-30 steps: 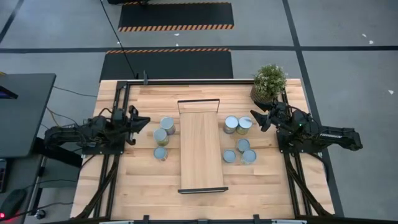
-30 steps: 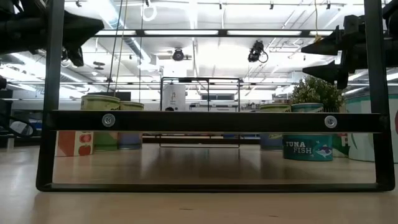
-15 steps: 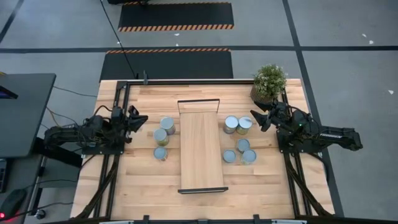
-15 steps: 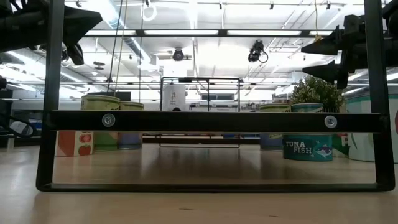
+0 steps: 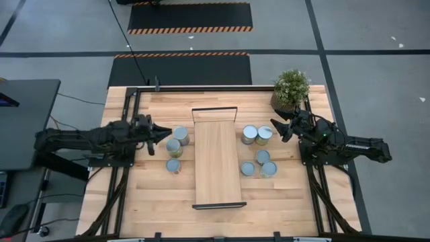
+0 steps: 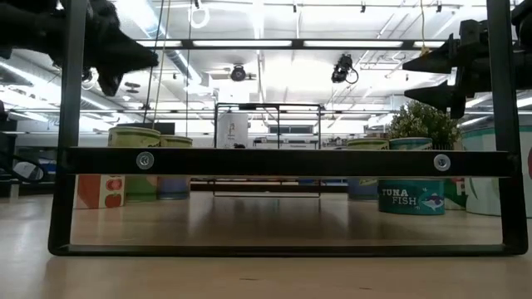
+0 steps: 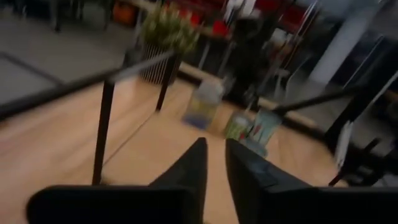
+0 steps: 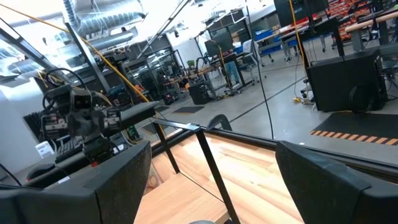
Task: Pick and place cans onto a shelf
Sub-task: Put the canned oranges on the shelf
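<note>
The light-wood shelf point(image 5: 217, 163) lies in the middle of the table, with black frames at its near and far ends. Three cans point(image 5: 173, 148) stand on the table left of it and several cans point(image 5: 256, 134) right of it. My left gripper point(image 5: 165, 132) hovers just left of the far left can point(image 5: 181, 135), pointing right, with its fingers nearly together and empty; it also shows in the left wrist view point(image 7: 214, 158). My right gripper point(image 5: 275, 129) hovers just right of the far right cans, open and empty, and shows wide open in the right wrist view point(image 8: 217, 180).
A potted plant point(image 5: 290, 87) stands at the table's far right corner, close behind my right gripper. Black rails run along the table's left and right sides. In the low view the shelf's near frame point(image 6: 283, 162) fills the foreground, with a blue tuna can point(image 6: 411, 199) behind it.
My left gripper first drew back slightly toward the table's left edge, then went toward the table's right, up to the far left can. My right arm has kept still. No can has moved.
</note>
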`<state>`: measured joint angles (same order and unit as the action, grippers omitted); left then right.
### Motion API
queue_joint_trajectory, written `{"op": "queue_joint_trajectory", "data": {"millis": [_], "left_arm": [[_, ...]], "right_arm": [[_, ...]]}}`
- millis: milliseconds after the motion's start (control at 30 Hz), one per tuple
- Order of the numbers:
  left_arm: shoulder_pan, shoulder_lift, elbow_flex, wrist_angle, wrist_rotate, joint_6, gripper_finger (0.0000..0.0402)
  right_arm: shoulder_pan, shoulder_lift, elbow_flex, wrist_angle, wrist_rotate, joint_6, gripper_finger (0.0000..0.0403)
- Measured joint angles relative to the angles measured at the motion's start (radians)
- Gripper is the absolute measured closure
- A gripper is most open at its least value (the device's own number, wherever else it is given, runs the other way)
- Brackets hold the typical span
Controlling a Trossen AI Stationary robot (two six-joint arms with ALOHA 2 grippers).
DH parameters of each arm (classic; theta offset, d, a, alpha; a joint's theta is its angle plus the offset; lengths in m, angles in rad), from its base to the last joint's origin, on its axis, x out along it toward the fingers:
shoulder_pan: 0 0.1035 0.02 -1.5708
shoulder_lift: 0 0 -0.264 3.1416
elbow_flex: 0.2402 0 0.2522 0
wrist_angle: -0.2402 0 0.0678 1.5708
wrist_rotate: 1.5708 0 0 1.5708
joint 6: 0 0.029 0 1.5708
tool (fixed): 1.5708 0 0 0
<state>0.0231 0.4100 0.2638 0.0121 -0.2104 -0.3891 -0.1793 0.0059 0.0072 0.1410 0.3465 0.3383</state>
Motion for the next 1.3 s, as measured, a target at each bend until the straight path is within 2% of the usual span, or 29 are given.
{"op": "queue_joint_trajectory", "data": {"millis": [233,433,600,800,1033,1300], "left_arm": [[0.000,0.160,0.065,-0.133,-0.006,-0.019,0.0219],[-0.015,0.249,0.195,-0.348,-0.006,0.057,0.0137],[-0.055,0.304,0.326,-0.549,-0.008,0.027,0.0088],[-0.119,0.386,0.466,-0.831,-0.014,-0.079,0.0082],[-0.207,0.510,0.477,-0.928,-0.013,-0.066,0.0091],[-0.194,0.650,0.477,-0.951,-0.011,-0.096,0.0088]], "right_arm": [[0.000,0.000,0.000,0.000,0.000,0.000,0.0051],[0.000,0.000,0.000,0.000,0.000,0.000,0.0051],[0.000,0.000,0.000,0.000,0.000,0.000,0.0051],[0.000,0.000,0.000,0.000,0.000,0.000,0.0051],[0.000,0.000,0.000,0.000,0.000,0.000,0.0051],[0.000,0.000,0.000,0.000,0.000,0.000,0.0051]]}}
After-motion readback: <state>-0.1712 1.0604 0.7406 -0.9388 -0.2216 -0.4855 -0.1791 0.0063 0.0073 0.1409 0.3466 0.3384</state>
